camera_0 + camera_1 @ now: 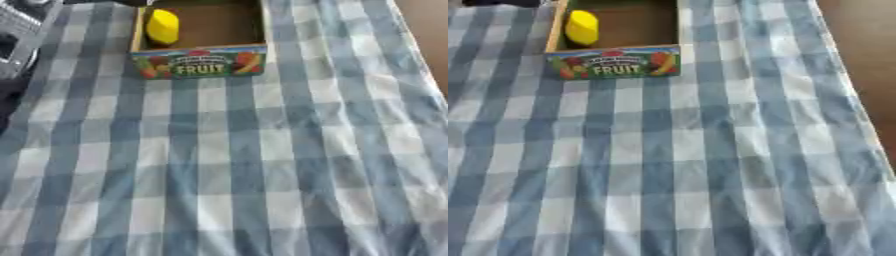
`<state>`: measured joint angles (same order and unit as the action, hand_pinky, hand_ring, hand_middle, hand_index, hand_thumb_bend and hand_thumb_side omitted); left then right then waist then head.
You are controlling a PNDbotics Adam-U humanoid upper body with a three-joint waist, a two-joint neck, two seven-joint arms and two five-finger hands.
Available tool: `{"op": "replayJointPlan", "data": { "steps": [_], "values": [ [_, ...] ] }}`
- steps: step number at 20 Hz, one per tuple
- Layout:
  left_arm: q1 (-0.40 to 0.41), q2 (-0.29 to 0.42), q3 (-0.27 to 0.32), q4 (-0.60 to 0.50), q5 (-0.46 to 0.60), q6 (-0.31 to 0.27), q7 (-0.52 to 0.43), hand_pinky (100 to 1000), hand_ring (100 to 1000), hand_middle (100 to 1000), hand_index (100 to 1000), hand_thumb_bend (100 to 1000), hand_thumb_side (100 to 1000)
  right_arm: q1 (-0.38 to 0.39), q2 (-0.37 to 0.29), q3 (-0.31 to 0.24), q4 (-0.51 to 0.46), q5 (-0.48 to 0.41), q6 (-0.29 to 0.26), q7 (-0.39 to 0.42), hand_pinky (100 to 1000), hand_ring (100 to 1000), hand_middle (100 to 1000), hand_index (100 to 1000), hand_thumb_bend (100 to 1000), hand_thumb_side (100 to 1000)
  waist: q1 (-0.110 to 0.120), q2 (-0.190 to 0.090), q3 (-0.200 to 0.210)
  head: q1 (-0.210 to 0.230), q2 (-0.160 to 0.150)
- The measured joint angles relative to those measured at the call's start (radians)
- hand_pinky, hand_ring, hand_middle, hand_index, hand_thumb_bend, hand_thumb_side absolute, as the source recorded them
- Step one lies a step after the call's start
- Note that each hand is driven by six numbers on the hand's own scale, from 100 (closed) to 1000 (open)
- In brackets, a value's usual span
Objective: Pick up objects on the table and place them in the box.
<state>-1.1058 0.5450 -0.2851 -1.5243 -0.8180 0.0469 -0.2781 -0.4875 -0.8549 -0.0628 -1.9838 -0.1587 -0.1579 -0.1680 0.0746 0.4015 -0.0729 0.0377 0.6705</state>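
A wooden box [199,63] with a colourful "FRUIT" label on its front wall stands at the far middle of the table. A yellow, lemon-like object [163,26] lies inside it against the left wall; the box floor beside it is bare brown. No loose object shows on the cloth. At the upper left edge of the left eye view there is a silver and black part of my left arm or hand [17,35], left of the box and apart from it. My right hand shows in neither view.
A blue and white checked cloth [675,165] covers the table from the box to the near edge. Along the right side the cloth ends and a brown surface [868,45] shows.
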Motion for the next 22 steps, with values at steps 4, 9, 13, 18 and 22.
{"op": "replayJointPlan", "data": {
  "steps": [4, 9, 13, 18, 22],
  "values": [
    [-0.032, -0.030, 0.024, 0.143, -0.058, -0.043, 0.118, 736, 575, 470, 560, 158, 100, -0.057, 0.006, 0.016, 0.000, -0.014, -0.002, 0.019, 844, 976, 668, 796, 100, 459, 0.019, 0.027, -0.073, 0.054, -0.033],
    [-0.079, -0.078, 0.063, 0.350, -0.191, -0.104, 0.252, 762, 611, 516, 618, 221, 100, -0.126, 0.026, 0.040, 0.000, -0.032, -0.006, 0.050, 843, 976, 667, 795, 100, 471, 0.035, 0.057, -0.155, 0.128, -0.066],
    [-0.088, -0.103, 0.084, 0.465, -0.270, -0.129, 0.295, 901, 840, 792, 884, 502, 100, -0.145, 0.039, 0.051, 0.000, -0.037, -0.002, 0.066, 843, 977, 666, 795, 100, 481, 0.036, 0.065, -0.168, 0.155, -0.076],
    [-0.089, -0.106, 0.085, 0.482, -0.335, -0.151, 0.267, 993, 968, 922, 1000, 744, 183, -0.132, 0.041, 0.052, 0.000, -0.037, 0.000, 0.070, 843, 977, 666, 795, 100, 483, 0.037, 0.065, -0.164, 0.146, -0.075],
    [-0.079, -0.104, 0.090, 0.432, -0.335, -0.126, 0.305, 914, 885, 830, 884, 501, 103, -0.105, 0.040, 0.051, 0.000, -0.037, 0.003, 0.067, 843, 976, 666, 795, 100, 479, 0.038, 0.041, -0.140, 0.131, -0.063]
  ]
}}
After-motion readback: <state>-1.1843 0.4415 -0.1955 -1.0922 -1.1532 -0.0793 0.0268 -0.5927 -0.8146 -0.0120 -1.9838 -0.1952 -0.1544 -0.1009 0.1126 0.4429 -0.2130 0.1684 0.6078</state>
